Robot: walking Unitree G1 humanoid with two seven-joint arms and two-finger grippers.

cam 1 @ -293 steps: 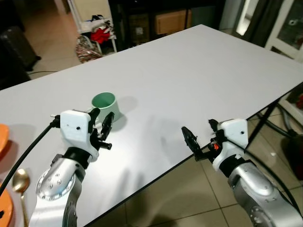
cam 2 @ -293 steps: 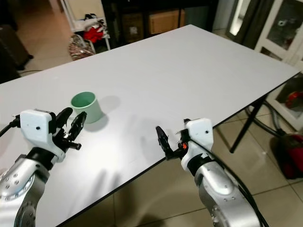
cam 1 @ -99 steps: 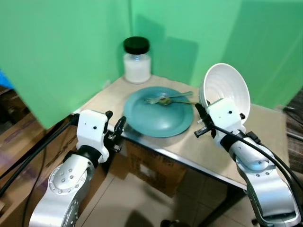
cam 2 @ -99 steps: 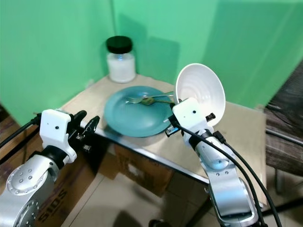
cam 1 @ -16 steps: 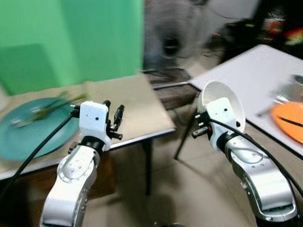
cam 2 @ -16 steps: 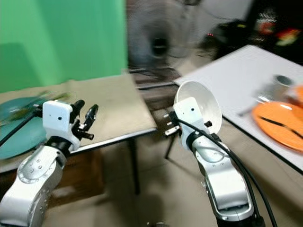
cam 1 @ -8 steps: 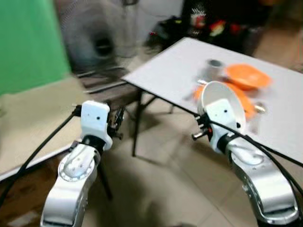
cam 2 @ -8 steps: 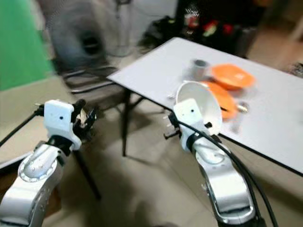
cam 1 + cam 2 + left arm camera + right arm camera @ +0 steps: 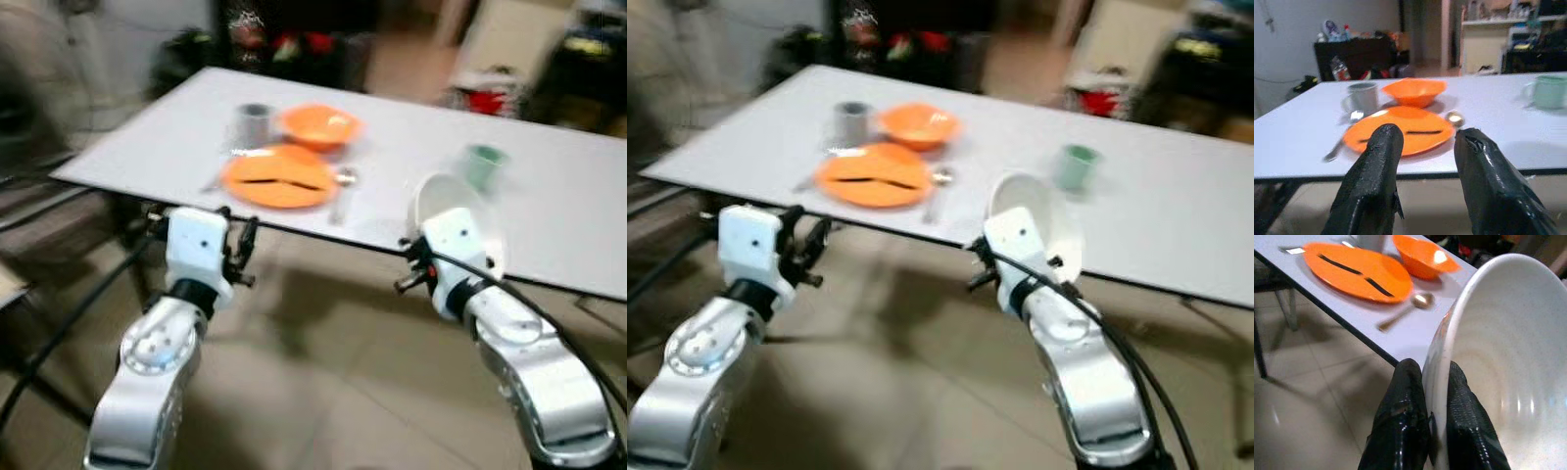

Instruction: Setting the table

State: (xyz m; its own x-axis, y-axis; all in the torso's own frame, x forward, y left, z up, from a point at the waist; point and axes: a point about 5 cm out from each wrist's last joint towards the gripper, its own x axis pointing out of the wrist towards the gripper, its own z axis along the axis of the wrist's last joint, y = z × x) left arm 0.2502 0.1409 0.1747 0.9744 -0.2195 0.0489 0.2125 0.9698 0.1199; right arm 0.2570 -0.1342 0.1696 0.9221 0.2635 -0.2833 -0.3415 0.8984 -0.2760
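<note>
My right gripper (image 9: 1432, 374) is shut on the rim of a white bowl (image 9: 1498, 333), one finger inside and one outside. It holds the bowl (image 9: 458, 208) tilted on edge over the floor, just short of the white table's near edge (image 9: 372, 245). On the table lie an orange plate (image 9: 279, 181), an orange bowl (image 9: 318, 122), a grey mug (image 9: 253, 122), a green mug (image 9: 482, 164) and a spoon (image 9: 343, 188). My left gripper (image 9: 1426, 134) is open with nothing in it, raised in front of the table's left end.
A fork (image 9: 1339, 149) lies beside the orange plate. Tiled floor (image 9: 323, 392) stretches between me and the table. Dark shelves with clutter (image 9: 284, 44) stand behind the table, and a red thing (image 9: 485, 98) sits on the floor at the back right.
The whole view has swung: the white table with the orange dishes now lies straight ahead. The white bowl stays in my right gripper; the left stays open.
</note>
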